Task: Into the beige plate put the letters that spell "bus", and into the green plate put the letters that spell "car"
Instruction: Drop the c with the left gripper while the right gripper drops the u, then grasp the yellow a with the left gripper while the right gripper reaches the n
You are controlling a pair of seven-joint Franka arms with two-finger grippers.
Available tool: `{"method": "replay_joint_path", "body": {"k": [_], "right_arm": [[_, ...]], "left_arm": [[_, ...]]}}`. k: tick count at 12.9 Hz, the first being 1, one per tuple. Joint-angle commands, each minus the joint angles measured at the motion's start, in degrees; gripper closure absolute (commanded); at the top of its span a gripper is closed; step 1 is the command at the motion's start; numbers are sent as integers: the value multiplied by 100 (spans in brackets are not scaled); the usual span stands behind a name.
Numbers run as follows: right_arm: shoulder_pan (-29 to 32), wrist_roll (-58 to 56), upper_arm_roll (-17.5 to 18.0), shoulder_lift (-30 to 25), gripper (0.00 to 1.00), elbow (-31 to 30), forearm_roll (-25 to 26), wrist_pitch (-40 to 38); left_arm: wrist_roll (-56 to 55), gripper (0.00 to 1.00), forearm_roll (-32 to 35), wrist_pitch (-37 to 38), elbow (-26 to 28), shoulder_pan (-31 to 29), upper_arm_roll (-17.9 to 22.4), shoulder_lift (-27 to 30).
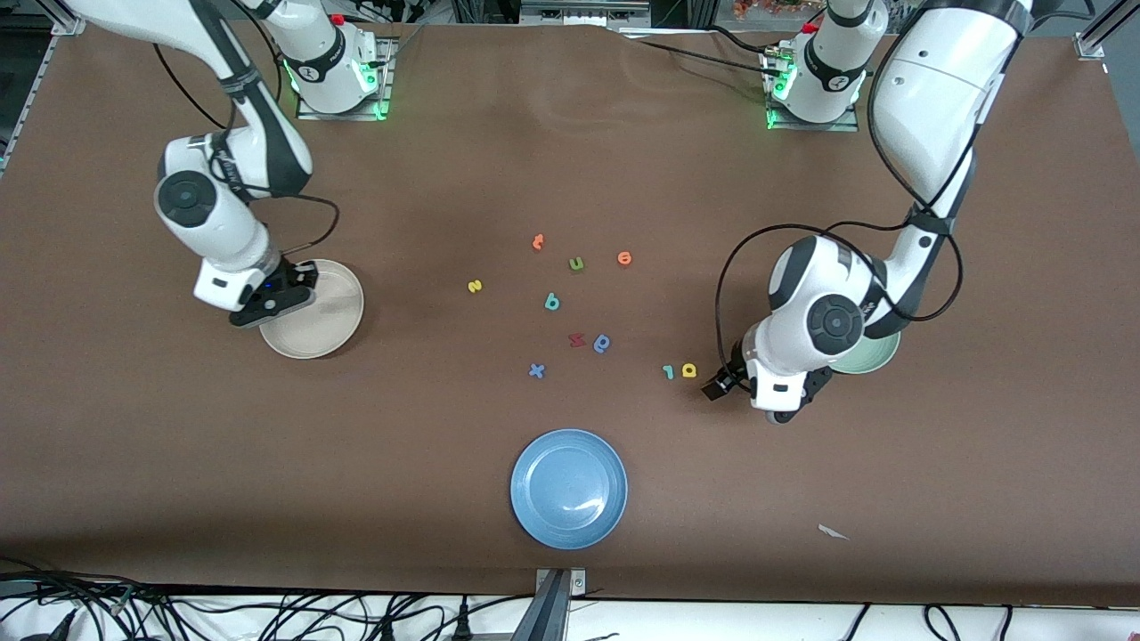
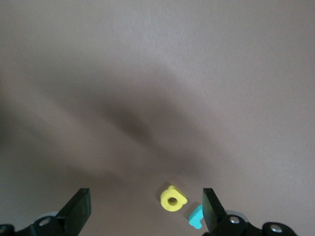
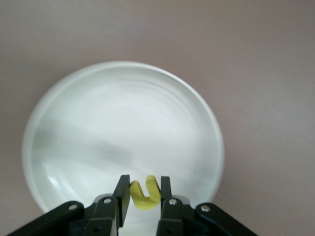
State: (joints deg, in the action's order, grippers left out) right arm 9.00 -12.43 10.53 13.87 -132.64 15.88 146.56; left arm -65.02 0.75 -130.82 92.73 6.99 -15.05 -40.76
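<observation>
While over the beige plate, right gripper pinches yellow "u".

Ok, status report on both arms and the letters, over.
Right gripper shut on yellow "u", over beige plate. Left gripper open above yellow "a", teal "r" beside it. Nothing blocking.

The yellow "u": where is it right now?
The yellow "u" is pinched in the right claw, held in the air over the beige plate at the right arm's end of the table.
</observation>
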Motion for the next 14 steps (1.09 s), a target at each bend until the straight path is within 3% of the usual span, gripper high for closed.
{"method": "replay_joint_path", "body": {"k": [1,2,5,8,12,14], "right_arm": [[57,-119,-25,63,60,-16,56,135],[58,-119,-25,72,49,-16,38,153],[58,-101,-25,72,35,-16,3,153],[58,117,10,81,33,-16,-50,127],[-301,1433,291,80,28,-7,-67,109],[-548,2329,553,124,28,10,-76,118]], "left_arm": [[-703,0,-31,-223,-211,250,90,-230],[-845,0,-31,-294,-211,329,107,-327],[-1188,0,-31,-312,-211,531,142,-433],[-1329,1,-4,-312,-211,567,151,-477],[-1592,18,13,-303,-176,576,204,-477],[-1890,18,4,-303,-176,654,291,-486]]}}
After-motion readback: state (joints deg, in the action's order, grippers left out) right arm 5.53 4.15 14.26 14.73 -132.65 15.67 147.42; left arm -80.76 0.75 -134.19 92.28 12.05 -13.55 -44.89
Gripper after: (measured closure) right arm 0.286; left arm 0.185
